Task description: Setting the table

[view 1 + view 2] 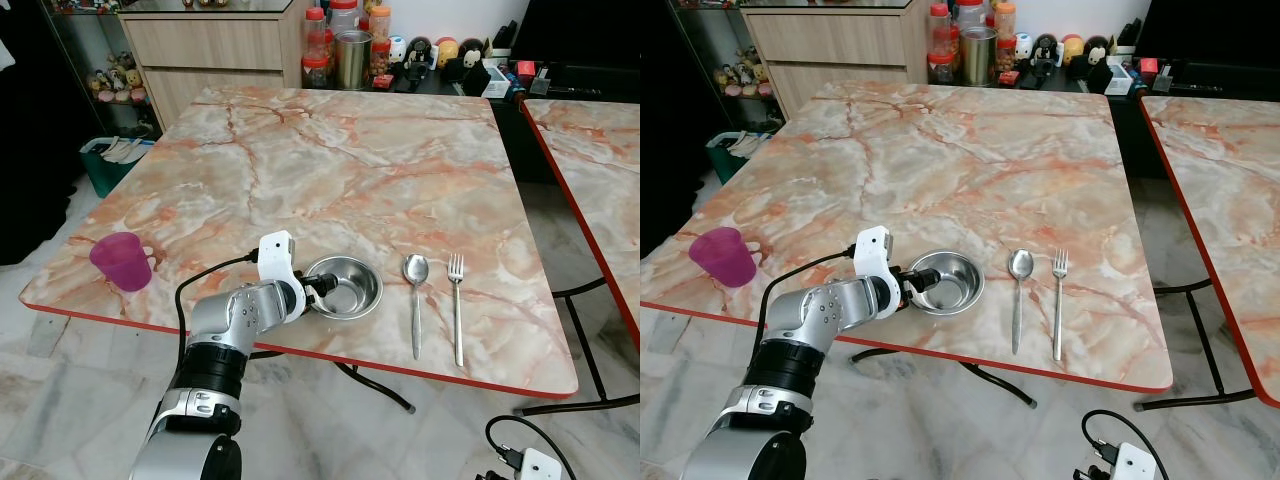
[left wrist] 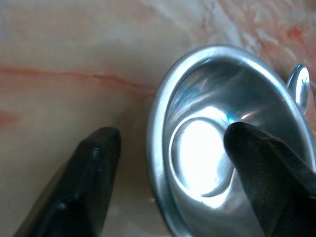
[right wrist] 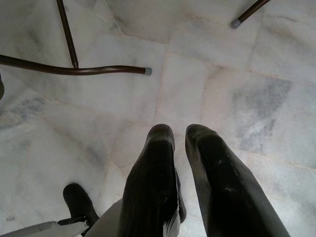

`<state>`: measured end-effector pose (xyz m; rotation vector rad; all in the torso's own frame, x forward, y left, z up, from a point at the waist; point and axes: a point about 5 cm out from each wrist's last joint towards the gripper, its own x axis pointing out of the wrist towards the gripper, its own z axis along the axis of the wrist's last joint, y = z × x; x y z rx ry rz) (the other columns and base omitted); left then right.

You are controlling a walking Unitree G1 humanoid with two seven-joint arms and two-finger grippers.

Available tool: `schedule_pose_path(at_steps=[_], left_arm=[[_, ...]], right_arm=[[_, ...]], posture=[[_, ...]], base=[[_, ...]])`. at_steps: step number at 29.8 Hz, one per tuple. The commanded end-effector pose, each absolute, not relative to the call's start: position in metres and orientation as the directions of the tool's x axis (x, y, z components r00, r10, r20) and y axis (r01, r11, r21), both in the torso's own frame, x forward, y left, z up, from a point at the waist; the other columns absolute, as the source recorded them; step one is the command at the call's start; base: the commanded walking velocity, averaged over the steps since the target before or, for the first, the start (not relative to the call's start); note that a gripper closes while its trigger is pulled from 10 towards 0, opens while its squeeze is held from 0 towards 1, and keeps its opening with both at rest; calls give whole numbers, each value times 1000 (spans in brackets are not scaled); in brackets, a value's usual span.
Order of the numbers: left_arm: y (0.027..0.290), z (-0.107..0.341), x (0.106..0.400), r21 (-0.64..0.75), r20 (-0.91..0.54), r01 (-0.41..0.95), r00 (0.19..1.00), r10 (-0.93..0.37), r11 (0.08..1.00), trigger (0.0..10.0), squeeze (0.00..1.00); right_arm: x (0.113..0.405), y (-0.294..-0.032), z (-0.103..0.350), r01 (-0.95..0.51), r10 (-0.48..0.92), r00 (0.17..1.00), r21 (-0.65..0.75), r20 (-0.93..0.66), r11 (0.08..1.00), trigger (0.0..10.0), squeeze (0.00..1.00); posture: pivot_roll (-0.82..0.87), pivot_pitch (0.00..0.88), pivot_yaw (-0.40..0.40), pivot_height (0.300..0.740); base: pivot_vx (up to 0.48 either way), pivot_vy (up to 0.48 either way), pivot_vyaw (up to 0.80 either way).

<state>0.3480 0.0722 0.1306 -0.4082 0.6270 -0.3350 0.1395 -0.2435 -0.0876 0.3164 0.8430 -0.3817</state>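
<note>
A shiny steel bowl (image 1: pixel 345 287) sits near the front edge of the marble table (image 1: pixel 350 170). My left gripper (image 1: pixel 318 292) is open at the bowl's left rim. In the left wrist view one finger (image 2: pixel 266 173) is inside the bowl (image 2: pixel 212 98) and the other finger (image 2: pixel 89 173) is outside on the tabletop, a small gap from the rim. Right of the bowl lie a spoon (image 1: pixel 416 300) and a fork (image 1: pixel 457 305), side by side. A purple cup (image 1: pixel 122 261) stands at the front left corner. My right gripper (image 3: pixel 180 133) hangs idle over the floor, fingers together.
A second marble table (image 1: pixel 600 170) stands to the right across a narrow gap. Behind the table are a wooden cabinet (image 1: pixel 210 50) and jars and tins (image 1: pixel 345 50). A green basket (image 1: pixel 105 160) sits on the floor at left. Metal table legs (image 3: pixel 74 69) cross the tiled floor.
</note>
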Motion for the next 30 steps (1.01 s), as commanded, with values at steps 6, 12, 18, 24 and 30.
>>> schedule_pose_path(at_steps=[6, 12, 18, 24, 30], left_arm=[[72, 133, 352, -444, -491, 177, 772, -403, 879, 0, 0], [71, 132, 352, -443, -493, 174, 772, -401, 879, 0, 0], [70, 130, 350, -442, -499, 174, 767, -403, 880, 0, 0], [70, 130, 350, -445, -500, 173, 766, -404, 879, 0, 0], [70, 129, 350, -443, -501, 172, 766, -403, 880, 0, 0]], right_arm=[[138, -242, -89, 463, -207, 600, 125, -773, 877, 10000, 0], [138, -242, -89, 462, -207, 599, 123, -774, 878, 10000, 0], [138, -242, -89, 464, -208, 598, 123, -774, 877, 10000, 0], [138, -242, -89, 463, -208, 598, 122, -774, 878, 10000, 0], [138, -242, -89, 462, -207, 598, 123, -774, 878, 10000, 0]], posture=[[64, 46, 22, 740], [63, 45, 22, 740], [63, 46, 22, 740], [63, 44, 22, 740], [63, 44, 22, 740]], base=[[0, 0, 0], [0, 0, 0], [0, 0, 0], [0, 0, 0], [0, 0, 0]])
